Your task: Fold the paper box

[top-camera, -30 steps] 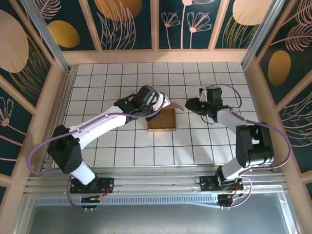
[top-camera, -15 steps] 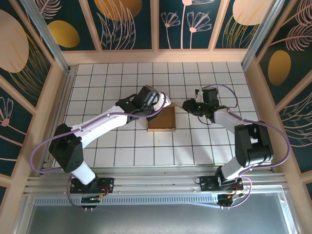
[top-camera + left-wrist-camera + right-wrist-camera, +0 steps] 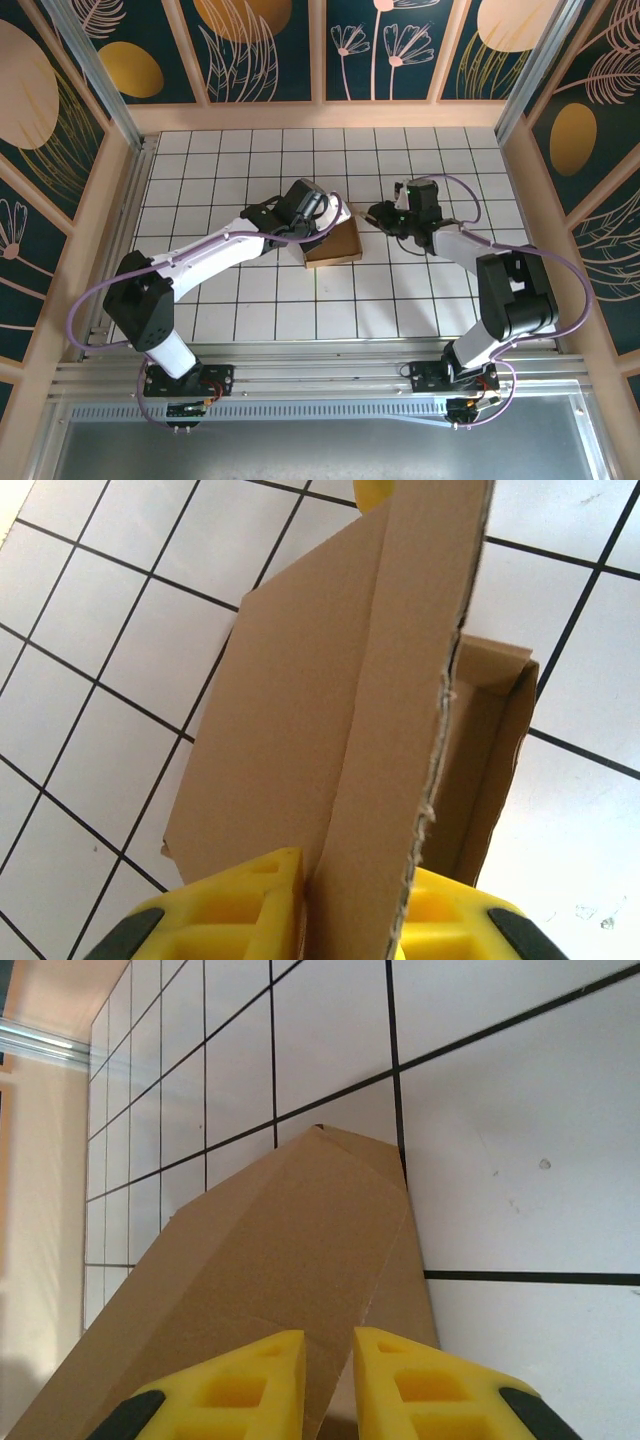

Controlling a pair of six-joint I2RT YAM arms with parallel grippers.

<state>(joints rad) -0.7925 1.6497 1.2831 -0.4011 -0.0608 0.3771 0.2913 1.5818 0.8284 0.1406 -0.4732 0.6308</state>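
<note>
The paper box [image 3: 336, 246] is plain brown cardboard lying mid-table, partly formed, with flaps raised at its far side. My left gripper [image 3: 327, 216] sits over the box's far-left corner. In the left wrist view it [image 3: 352, 892] is shut on an upright flap of the box [image 3: 300, 720], and the box's open inside wall shows to the right. My right gripper [image 3: 373, 213] is at the far-right corner. In the right wrist view its yellow fingers [image 3: 330, 1380] are partly open in front of a slanted flap of the box [image 3: 270, 1250].
The white tiled table top [image 3: 440, 300] has free room on all sides of the box. Wooden walls [image 3: 85, 250] close the left, right and far sides. A metal rail [image 3: 320, 375] carries both arm bases at the near edge.
My right gripper has moved left up to the box and narrowed near its flap. The left gripper's jaws have closed on their flap. The box has turned slightly.
</note>
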